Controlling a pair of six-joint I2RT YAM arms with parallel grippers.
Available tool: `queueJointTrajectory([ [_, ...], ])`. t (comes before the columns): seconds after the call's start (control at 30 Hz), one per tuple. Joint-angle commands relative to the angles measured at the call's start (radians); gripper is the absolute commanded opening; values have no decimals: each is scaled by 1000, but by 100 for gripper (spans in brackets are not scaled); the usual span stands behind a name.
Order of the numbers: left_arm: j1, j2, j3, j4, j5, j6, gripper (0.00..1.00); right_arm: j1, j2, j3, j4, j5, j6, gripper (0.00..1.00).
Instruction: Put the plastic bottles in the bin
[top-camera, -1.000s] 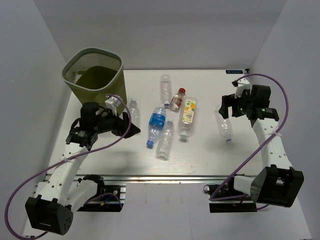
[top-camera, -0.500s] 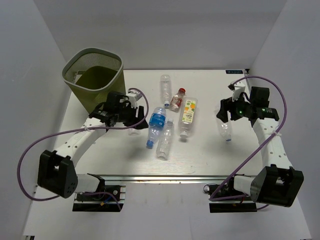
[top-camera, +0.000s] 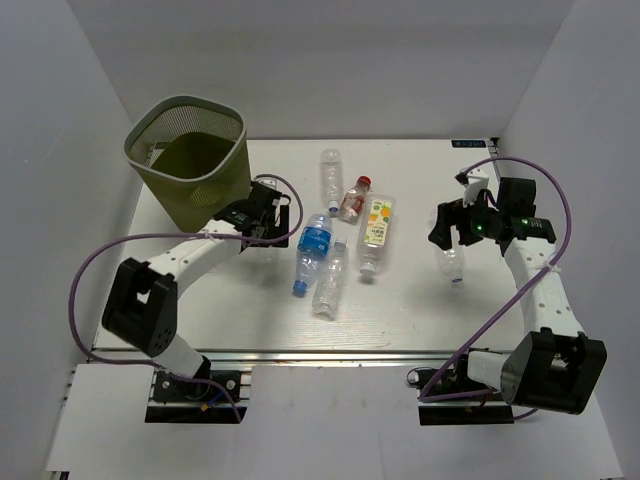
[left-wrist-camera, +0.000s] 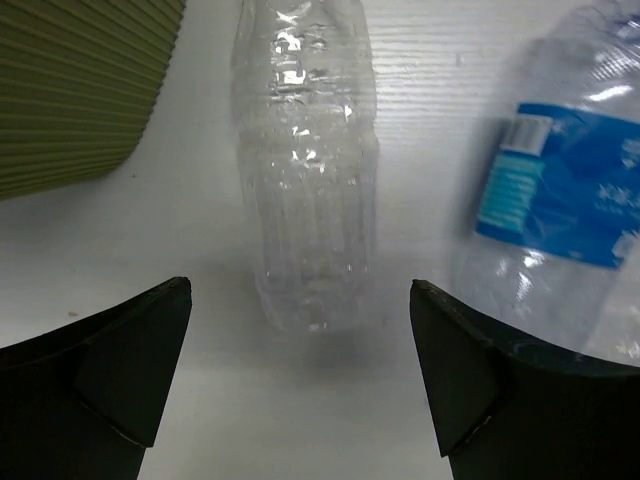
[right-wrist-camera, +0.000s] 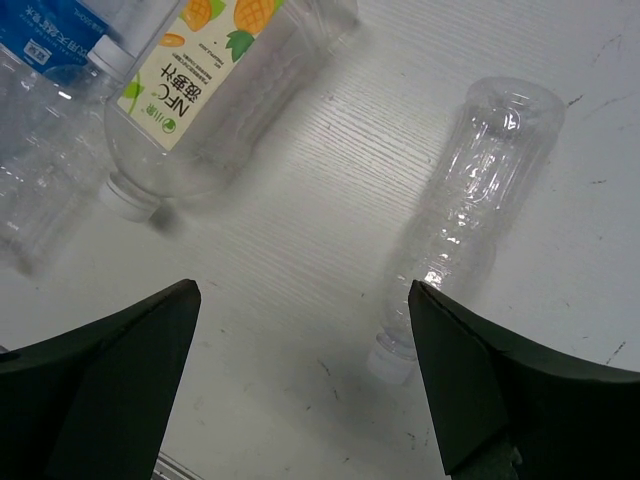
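In the left wrist view a plain clear bottle lies on the table, its near end just between the tips of my open left gripper. The blue-labelled bottle lies to its right and the olive-green bin to its left. From above, the left gripper sits beside the bin and hides that clear bottle. My right gripper hangs open over another clear bottle. That bottle lies by the right finger, nothing between the jaws.
Mid-table lie a clear bottle, a red-capped bottle, a juice-labelled bottle, the blue-labelled bottle and another clear bottle. White walls close in the table on three sides.
My left arm has swung back and to the right, bringing its gripper over the clear bottle beside the bin. The right gripper has edged slightly left above its bottle.
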Motion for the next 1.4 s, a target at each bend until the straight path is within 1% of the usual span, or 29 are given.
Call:
queueJointTrajectory([
  [0.0, -13, 93, 33, 46, -112, -61, 100, 6, 4, 16, 28, -40, 28, 90],
  [0.13, -13, 231, 92, 46, -141, -96, 100, 15, 36, 60, -5, -77, 40, 90],
  [0.2, -13, 268, 102, 46, -141, -107, 100, 18, 49, 79, -14, -65, 44, 90],
  [0.27, -13, 277, 102, 64, -141, -107, 96, 20, 69, 100, -18, -37, 68, 90],
  [0.3, -22, 277, 102, 84, -123, -107, 91, 21, 79, 102, -2, 60, 77, 90],
  [0.33, -22, 267, 93, 98, -107, -93, 86, 20, 87, 113, 1, 94, 93, 90],
  [0.37, -22, 241, 93, 122, -86, -93, 80, 17, 130, 116, 1, 122, 115, 90],
  [0.4, -32, 224, 83, 136, -63, -75, 63, 13, 139, 119, -2, 206, 114, 90],
  [0.5, -59, 144, 83, 158, -2, -23, 39, 17, 204, 126, 10, 301, 113, 90],
  [0.57, -72, 94, 129, 158, 35, 14, 32, 20, 257, 140, 25, 331, 108, 90],
  [0.6, -85, 66, 151, 149, 35, 25, 30, 20, 273, 151, 25, 340, 103, 90],
  [0.63, -94, 22, 175, 149, 55, 51, 30, 21, 312, 157, 19, 364, 97, 90],
  [0.73, -105, -8, 345, 86, 65, 100, 30, 18, 391, 165, 39, 392, 96, 90],
  [0.77, -105, -8, 458, 69, 49, 112, 30, 18, 401, 157, 47, 395, 93, 90],
  [0.8, -105, 1, 518, 30, 32, 112, 30, 18, 415, 150, 65, 397, 94, 90],
  [0.83, -105, 10, 577, 12, -13, 126, 30, 20, 418, 143, 85, 404, 93, 90],
  [0.87, -93, 36, 693, -4, -38, 137, 30, 20, 421, 133, 93, 405, 91, 90],
  [0.9, -79, 50, 747, -36, -55, 137, 31, 18, 431, 126, 110, 414, 93, 90],
  [0.93, -79, 67, 846, -47, -123, 137, 31, 20, 437, 123, 114, 423, 91, 90],
  [0.97, -67, 87, 894, -48, -164, 185, 31, 20, 447, 123, 120, 426, 96, 90],
  [1.0, -50, 112, 943, -63, -193, 201, 33, 15, 455, 122, 117, 428, 96, 90],
  [1.03, -38, 173, 1047, -107, -225, 201, 33, 17, 460, 117, 119, 429, 94, 90],
  [1.1, 11, 237, 1138, -152, -283, 217, 33, 15, 460, 97, 133, 424, 93, 90],
  [1.13, 30, 256, 1146, -161, -293, 217, 33, 13, 454, 94, 134, 423, 94, 90],
  [1.17, 53, 256, 1133, -149, -308, 183, 33, 15, 454, 87, 139, 417, 93, 90],
  [1.2, 97, 256, 1133, -149, -354, 163, 33, 15, 452, 79, 139, 414, 93, 90],
  [1.23, 118, 247, 1124, -149, -376, 146, 33, 13, 445, 74, 142, 411, 91, 90],
  [1.3, 177, 233, 1113, -164, -386, 129, 33, 13, 438, 55, 148, 412, 84, 90],
  [1.37, 209, 233, 1103, -170, -386, 129, 34, 12, 432, 45, 154, 414, 79, 90],
])
